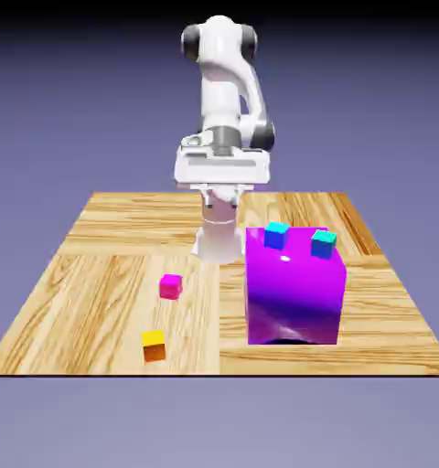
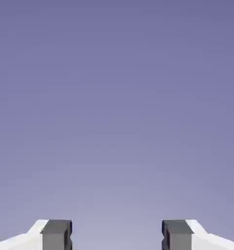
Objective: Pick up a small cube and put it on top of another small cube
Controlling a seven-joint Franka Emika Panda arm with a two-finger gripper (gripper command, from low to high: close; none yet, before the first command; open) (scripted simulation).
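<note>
A plain blue-violet backdrop surrounds a wooden desk (image 1: 95, 265), and your landmark on it is the big purple block (image 1: 294, 292). The yellow cube (image 1: 154, 345) sits alone near the desk's front edge, well off to the exterior view's left of the block. The magenta cube (image 1: 171, 286) lies between the two, just behind the yellow one. Two cyan cubes (image 1: 276, 235) rest on top of the block.

Your gripper (image 2: 117, 234) hangs high above the back of the desk, behind the block. In the hand view its jaws stand wide apart with only backdrop between them, so it holds nothing.

Expect the yellow cube to be light, rigid and easy to nudge. Come straight down over it and close on two opposite orange sides, around mid-height, squarely, so it does not twist or skid. The magenta cube looks like the easiest base.
</note>
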